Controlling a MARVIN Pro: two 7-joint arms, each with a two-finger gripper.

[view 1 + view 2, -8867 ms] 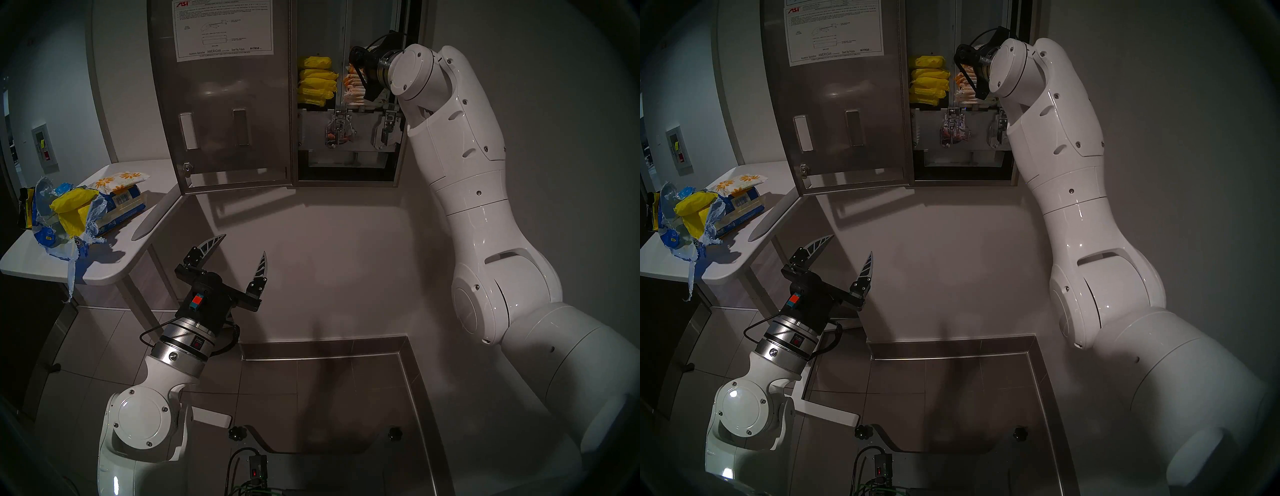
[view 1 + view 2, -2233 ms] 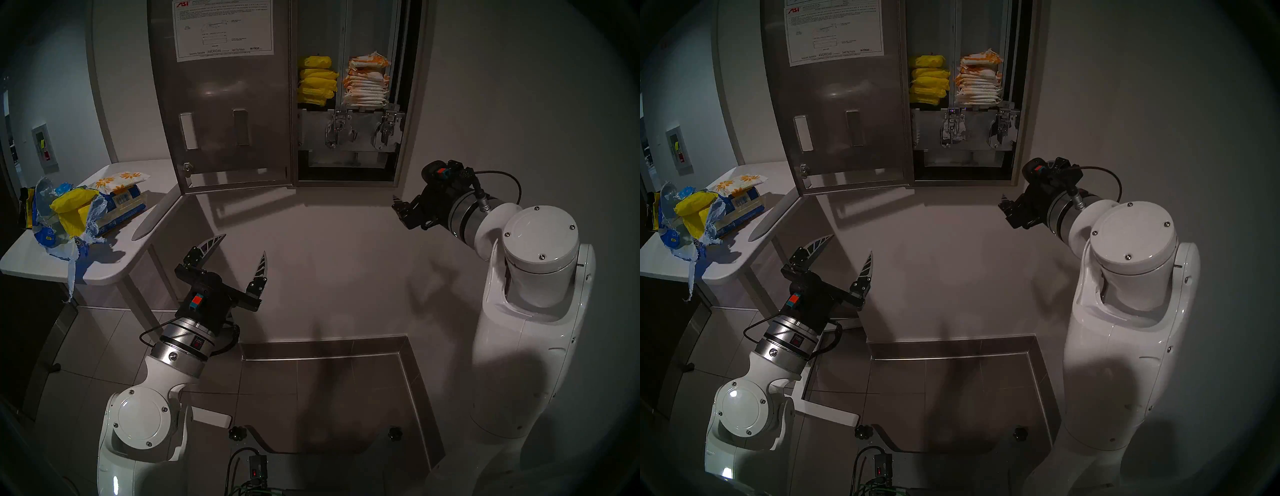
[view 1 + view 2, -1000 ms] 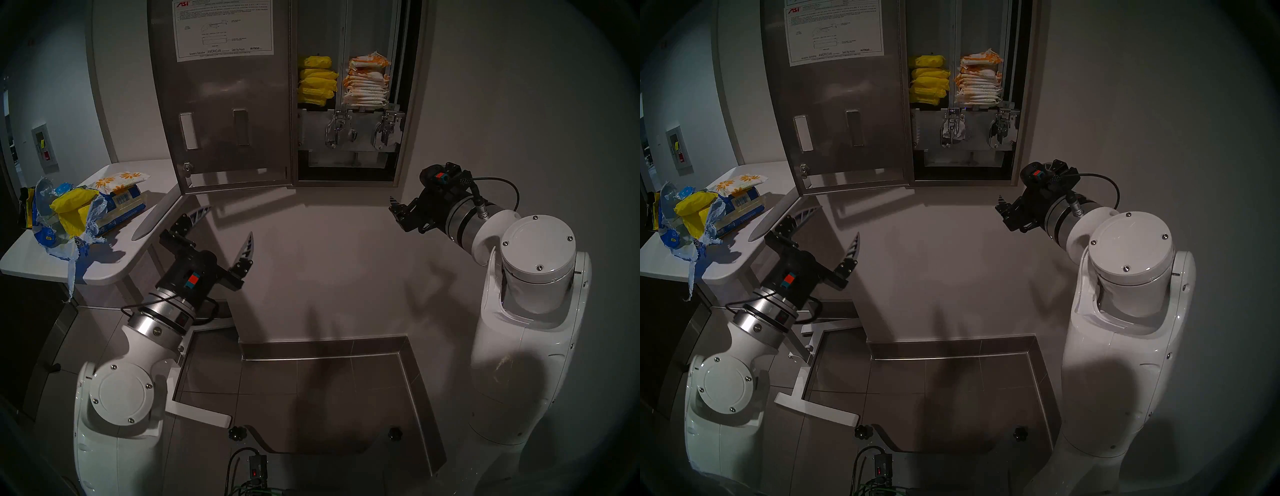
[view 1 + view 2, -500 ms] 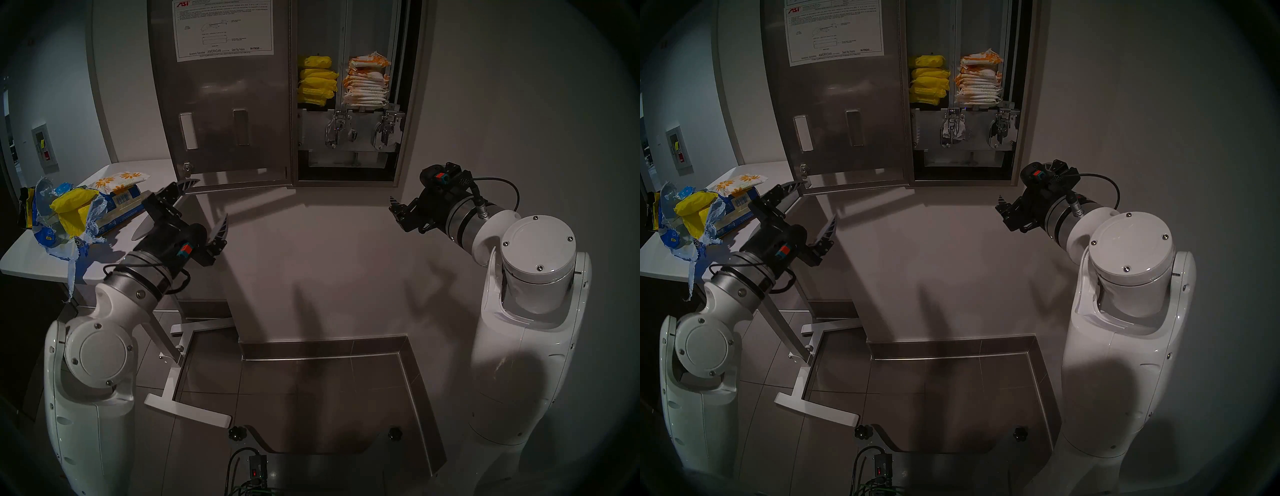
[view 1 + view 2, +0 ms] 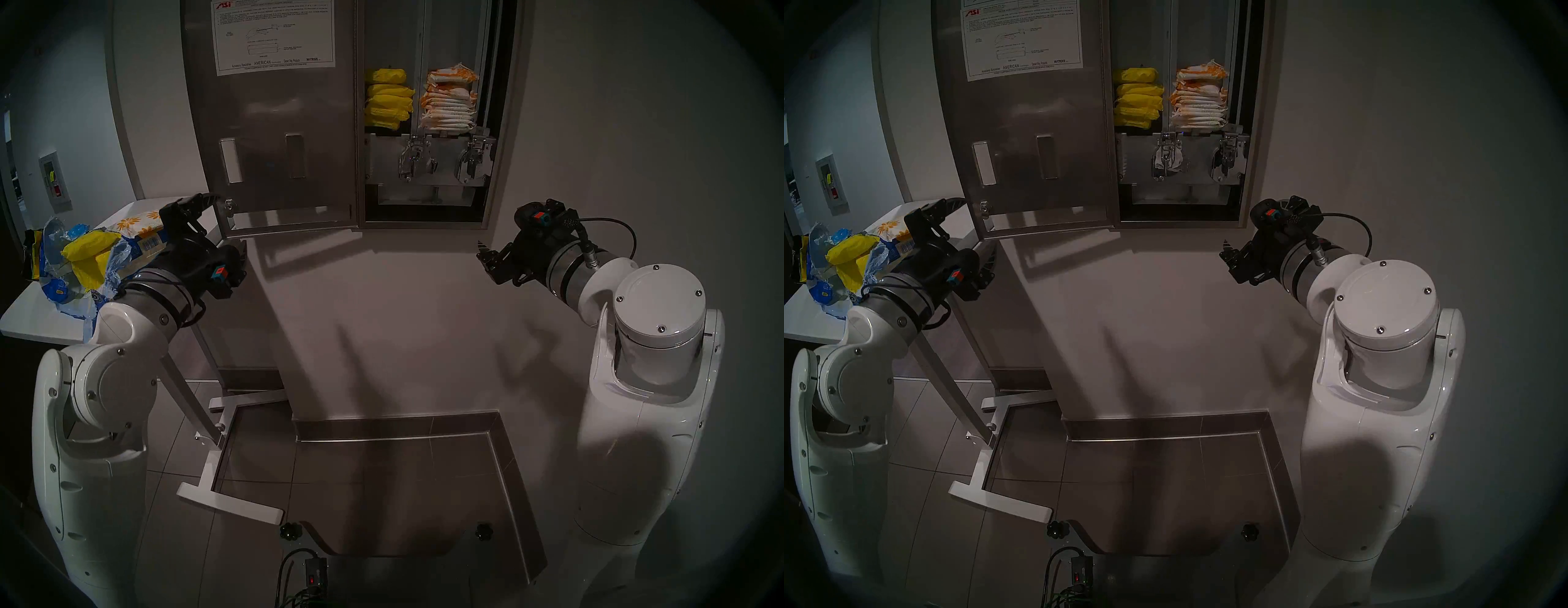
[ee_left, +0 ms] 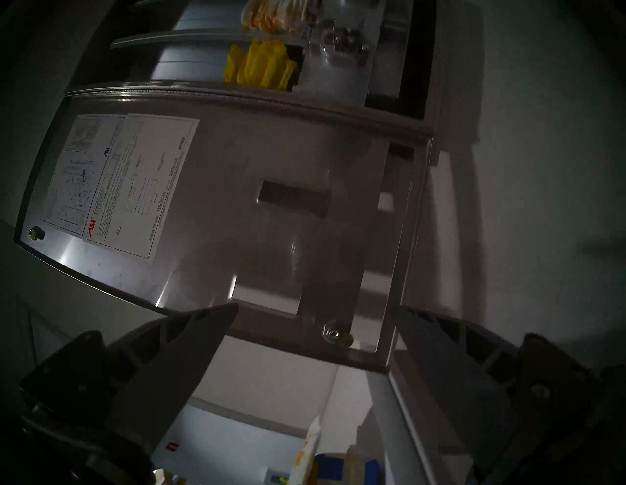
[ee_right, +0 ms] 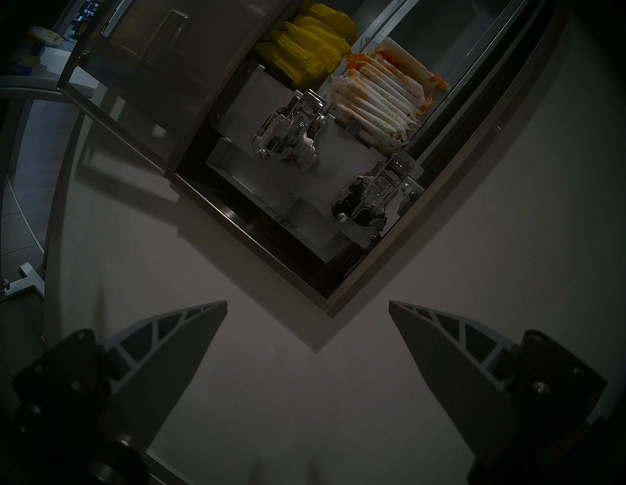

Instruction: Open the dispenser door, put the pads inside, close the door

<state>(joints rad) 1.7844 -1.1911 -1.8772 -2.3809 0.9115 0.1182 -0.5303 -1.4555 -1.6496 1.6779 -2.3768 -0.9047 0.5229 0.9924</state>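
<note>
The dispenser door (image 5: 275,127) (image 5: 1026,127) stands swung open to the left, its white instruction sheet facing me. Daisy-printed pads (image 5: 449,102) (image 7: 379,98) are stacked in the cabinet's right column. One more pad (image 5: 140,223) lies on the table. My left gripper (image 5: 227,227) (image 6: 315,306) is open at the door's lower free corner. In the left wrist view the key lock (image 6: 338,337) sits between its fingers. Whether they touch the door I cannot tell. My right gripper (image 5: 483,254) (image 7: 306,303) hangs open and empty, below and right of the cabinet.
Yellow packets (image 5: 388,99) fill the left column above two chrome levers (image 5: 413,161). A torn blue-and-yellow bag (image 5: 80,259) sits on the white table (image 5: 29,325), under my left forearm. The table's foot (image 5: 229,505) lies on the tiled floor.
My left arm has swung up and to the left, from beside the table's leg to the door's lower free corner. The right arm has moved down and out of the cabinet.
</note>
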